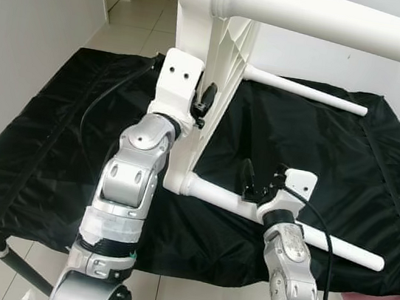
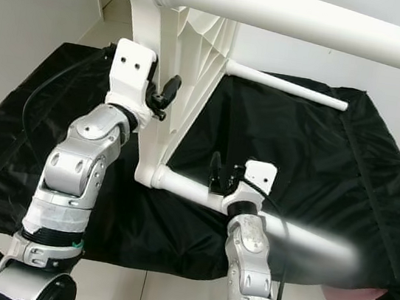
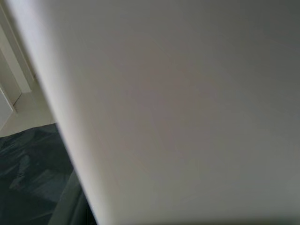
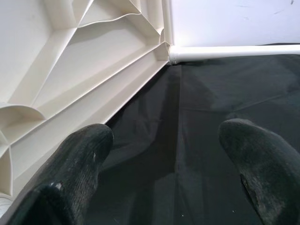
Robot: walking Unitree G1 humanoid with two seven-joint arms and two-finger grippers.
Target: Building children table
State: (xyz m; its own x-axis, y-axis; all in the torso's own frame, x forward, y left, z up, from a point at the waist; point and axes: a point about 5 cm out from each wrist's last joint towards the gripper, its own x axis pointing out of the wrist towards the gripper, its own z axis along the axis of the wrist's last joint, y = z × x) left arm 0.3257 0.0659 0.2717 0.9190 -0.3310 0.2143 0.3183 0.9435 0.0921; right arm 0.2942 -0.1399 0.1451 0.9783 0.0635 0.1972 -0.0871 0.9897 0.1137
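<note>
Black cloth (image 1: 333,154) on surface | white tabletop (image 1: 220,86) upright | tiled floor (image 1: 132,25)

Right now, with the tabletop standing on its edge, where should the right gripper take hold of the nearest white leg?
Probably mid-length on the near table leg: a bare round tube lying along the black sheet. Come from above, fingers straddling it; the open right gripper already hovers there.
</note>
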